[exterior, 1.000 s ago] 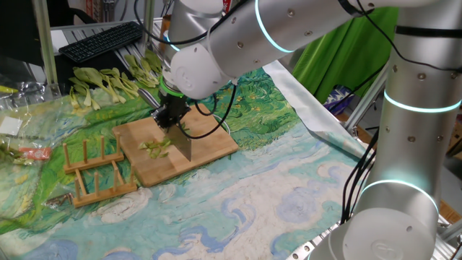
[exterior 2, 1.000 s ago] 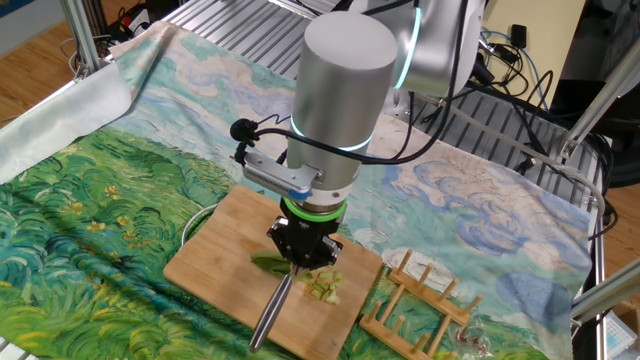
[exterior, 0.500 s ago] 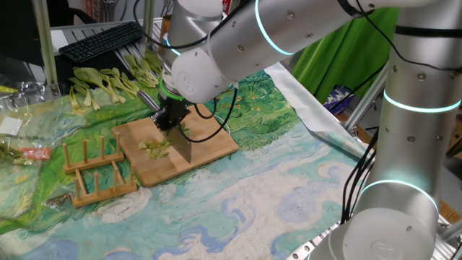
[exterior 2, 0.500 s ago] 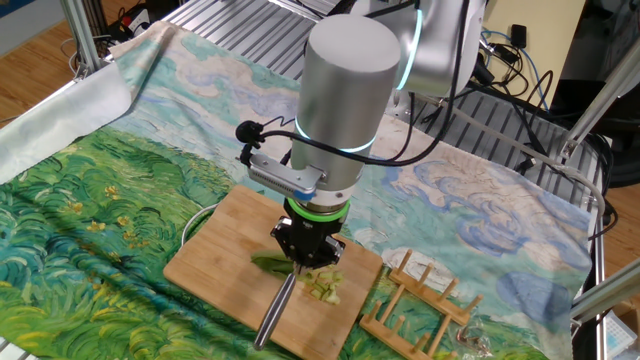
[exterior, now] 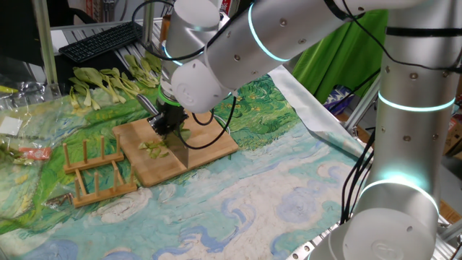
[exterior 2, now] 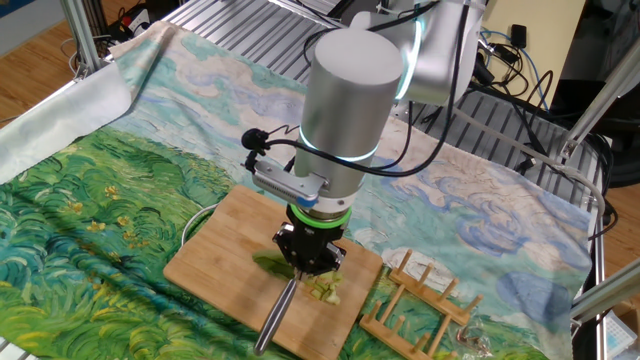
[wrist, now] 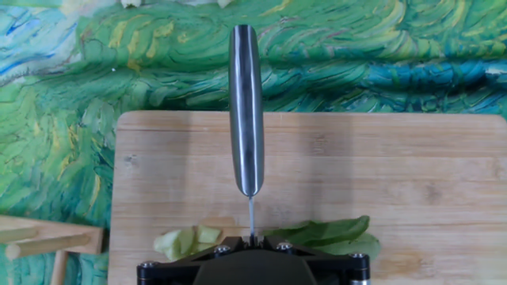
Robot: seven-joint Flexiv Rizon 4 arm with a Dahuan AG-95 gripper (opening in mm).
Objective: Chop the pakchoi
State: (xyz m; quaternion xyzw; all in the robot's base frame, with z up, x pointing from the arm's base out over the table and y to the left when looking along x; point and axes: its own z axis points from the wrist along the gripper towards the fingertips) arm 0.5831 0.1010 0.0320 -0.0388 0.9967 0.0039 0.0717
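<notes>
pakchoi (wrist: pixel 321 233): small stalk, dark green leaf and pale green-white cut pieces, lying flat on the light wooden cutting board (wrist: pixel 412 166), near the board's middle.
long axis: across the board as the hand view shows it, leaf end to one side, pale pieces (wrist: pixel 184 239) to the other.
knife (wrist: pixel 245 111): steel-handled kitchen knife, handle reaching away from the stalk toward the board's edge, blade edge-on and crossing the stalk about square.
blade against stalk: meets it between the leafy part and the cut heap; whether the edge is through to the wood, not readable.
pincer (exterior 2: pixel 311 262): black two-finger pincer, pointing straight down right above the stalk, fingers together and clamped on the knife.
judged next move: a short shift along the stalk's length toward the leaf, then another press down; leaf side looks the least chopped.
risk, as a guess: loose pieces sticking to the blade or sliding.
surroundings: board resting on the painted green-and-blue cloth (exterior: pixel 289 188) over the tabletop; wooden dish rack (exterior: pixel 90 170) just beside the board; group of whole larger pakchoi stalks (exterior: pixel 108 81) well apart.
</notes>
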